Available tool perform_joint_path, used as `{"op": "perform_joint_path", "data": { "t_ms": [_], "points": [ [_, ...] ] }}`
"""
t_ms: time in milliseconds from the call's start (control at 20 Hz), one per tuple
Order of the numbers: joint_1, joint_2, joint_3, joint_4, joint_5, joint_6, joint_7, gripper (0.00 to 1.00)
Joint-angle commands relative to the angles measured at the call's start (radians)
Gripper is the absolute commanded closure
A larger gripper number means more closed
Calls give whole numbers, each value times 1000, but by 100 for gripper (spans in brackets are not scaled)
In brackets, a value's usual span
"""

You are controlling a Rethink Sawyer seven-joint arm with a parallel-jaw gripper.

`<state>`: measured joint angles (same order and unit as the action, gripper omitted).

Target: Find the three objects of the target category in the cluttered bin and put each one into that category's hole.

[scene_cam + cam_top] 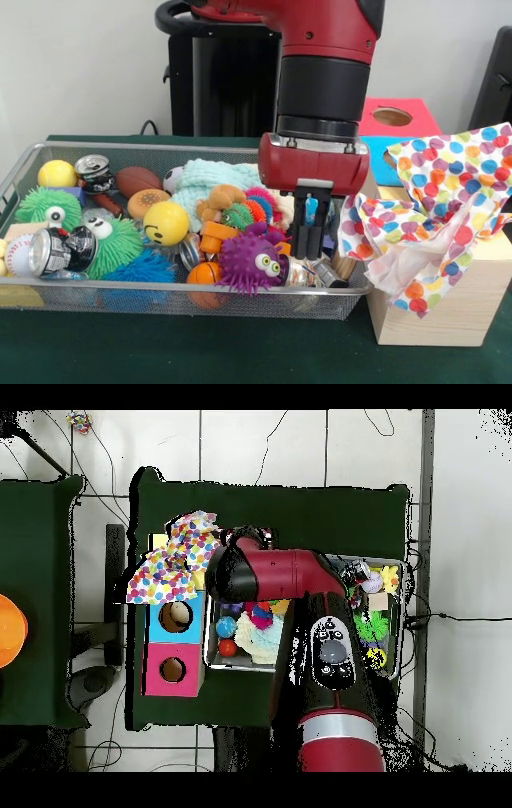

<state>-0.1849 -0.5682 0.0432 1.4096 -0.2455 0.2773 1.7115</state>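
Note:
The wire mesh bin (200,298) is full of toys and cans. My gripper (311,244) hangs over its right end, just right of a purple spiky toy (250,262), with its fingers close together and nothing between them. A white polka-dot cloth (448,184) lies draped over the pale wooden box (448,308) right of the bin and hides its hole; one corner hangs next to my gripper. A pale mint knitted cloth (212,180) lies in the bin. In the overhead view the polka-dot cloth (175,564) covers the box top, and my arm (290,579) hides the gripper.
A blue-panelled box (382,156) and a red-panelled box (396,118) stand behind the wooden box; they also show in the overhead view, blue (190,624) and red (155,674). The bin holds a yellow smiley ball (166,222), green spiky toys (120,244) and crushed cans (60,250).

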Motion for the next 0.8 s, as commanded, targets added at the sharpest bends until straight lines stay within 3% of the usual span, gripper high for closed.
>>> {"op": "perform_joint_path", "data": {
  "t_ms": [50,500,800],
  "points": [
    [8,-22,45,159,34,152,104,100],
    [22,-13,32,161,44,146,121,100],
    [5,-6,46,173,25,1,141,100]
  ]
}}
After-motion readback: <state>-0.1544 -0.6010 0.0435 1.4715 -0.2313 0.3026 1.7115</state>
